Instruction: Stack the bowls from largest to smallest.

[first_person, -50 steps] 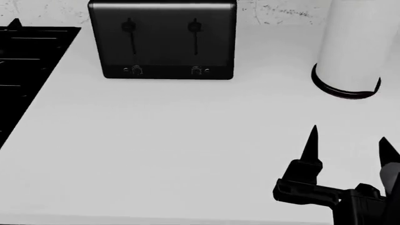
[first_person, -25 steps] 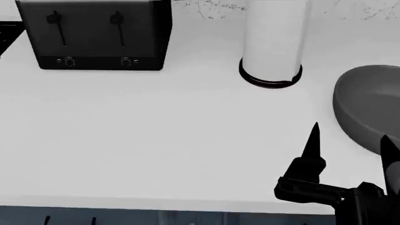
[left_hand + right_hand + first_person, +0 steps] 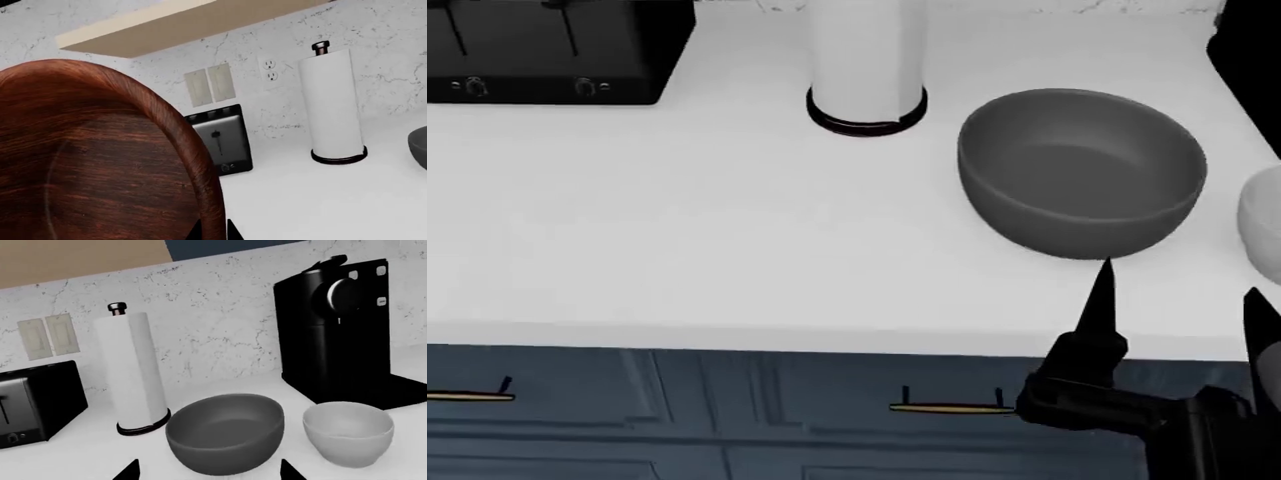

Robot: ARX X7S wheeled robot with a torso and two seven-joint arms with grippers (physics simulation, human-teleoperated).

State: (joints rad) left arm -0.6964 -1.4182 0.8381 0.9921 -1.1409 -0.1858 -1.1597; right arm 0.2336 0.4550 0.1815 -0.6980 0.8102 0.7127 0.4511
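- Now that your view has swung right, past the toaster [image 3: 554, 50] and the paper towel roll [image 3: 868, 60], the dark grey bowl [image 3: 1081, 170] sits fully in sight on the counter [image 3: 694, 240], where half a second ago only its edge showed
- At the head view's right edge a sliver of the white bowl [image 3: 1265, 235] has come in; the right wrist view shows the same white bowl [image 3: 347, 432] just beside the grey bowl [image 3: 225, 432], in front of the coffee machine [image 3: 340, 330]
- Your right gripper [image 3: 1181, 305] has its jaws spread apart and empty, near the grey bowl's front rim
- Your left gripper is out of the head view, and you cannot tell its jaw state, but the wood-grain bowl [image 3: 100, 155] fills its wrist camera, close against it and raised off the counter
- That puts the base of the stack within reach, so I'd judge the wood-grain bowl should go into the grey one next
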